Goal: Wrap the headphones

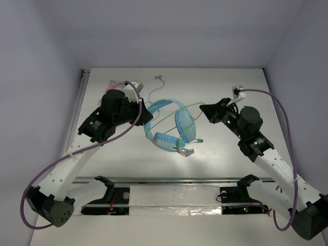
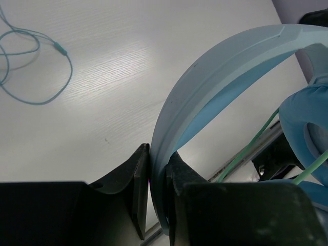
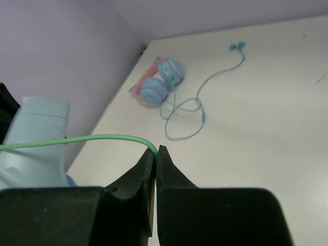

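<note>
Teal earbuds (image 3: 237, 46), pink cat-ear headset (image 3: 163, 81) far left, headphones (image 1: 183, 125) apart.

Far left on the white table (image 1: 220, 169), close by the lavender wall (image 3: 61, 51): small headphones (image 3: 160, 83), pink band, two round blue cups side by side. Just right of them, thin teal earbuds (image 3: 203, 116), cord in loose loops, perhaps touching a cup; buds farther right, near the far edge.

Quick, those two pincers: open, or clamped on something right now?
The left pincer: closed on the headband of the headphones.
The right pincer: closed on the green cable.
</note>
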{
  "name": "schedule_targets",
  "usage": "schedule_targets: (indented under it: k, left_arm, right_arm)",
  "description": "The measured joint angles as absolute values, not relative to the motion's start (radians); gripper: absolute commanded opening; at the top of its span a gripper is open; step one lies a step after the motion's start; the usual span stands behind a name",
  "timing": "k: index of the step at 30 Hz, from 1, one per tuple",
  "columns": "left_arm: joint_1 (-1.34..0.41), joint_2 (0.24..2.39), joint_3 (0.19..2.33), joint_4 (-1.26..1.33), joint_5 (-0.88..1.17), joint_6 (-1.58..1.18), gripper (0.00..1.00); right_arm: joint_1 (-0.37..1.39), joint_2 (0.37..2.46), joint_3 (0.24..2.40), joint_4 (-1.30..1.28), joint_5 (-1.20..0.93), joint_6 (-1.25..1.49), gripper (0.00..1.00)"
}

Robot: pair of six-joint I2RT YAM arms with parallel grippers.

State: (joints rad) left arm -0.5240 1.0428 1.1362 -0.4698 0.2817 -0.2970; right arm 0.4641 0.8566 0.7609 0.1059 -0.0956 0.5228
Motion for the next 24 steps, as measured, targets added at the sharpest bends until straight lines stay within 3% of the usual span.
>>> schedule_targets:
  k: [8,9,10,13,16,24]
  left_arm:
    - [-0.522,1.044,1.146,-0.432,0.331,-0.316,0.00]
    - [-0.522,1.044,1.150,-0.426,0.326,-0.319,0.00]
    - [-0.522,1.047,1.158,-0.424,0.321,-0.321,0.00]
    - [-0.522,1.060,1.182,-0.415,0.310,-0.326,0.00]
    - [-0.522,1.071,1.209,-0.387,0.314,-0.344,0.00]
    - [-0.522,1.076,1.258,-0.365,0.312,-0.357,0.00]
  right_arm:
    - [0.463,0.957,0.627,0.322,-0.344,0.588,0.03]
    - [0.463,0.977,0.612,0.360,-0.369,0.598,0.08]
    - [0.463,0.999,0.597,0.399,-0.389,0.610,0.21]
    - [0.461,1.085,0.579,0.503,-0.436,0.638,0.40]
    - [0.458,1.196,0.579,0.590,-0.465,0.657,0.48]
    - [0.458,1.460,0.574,0.836,-0.528,0.714,0.50]
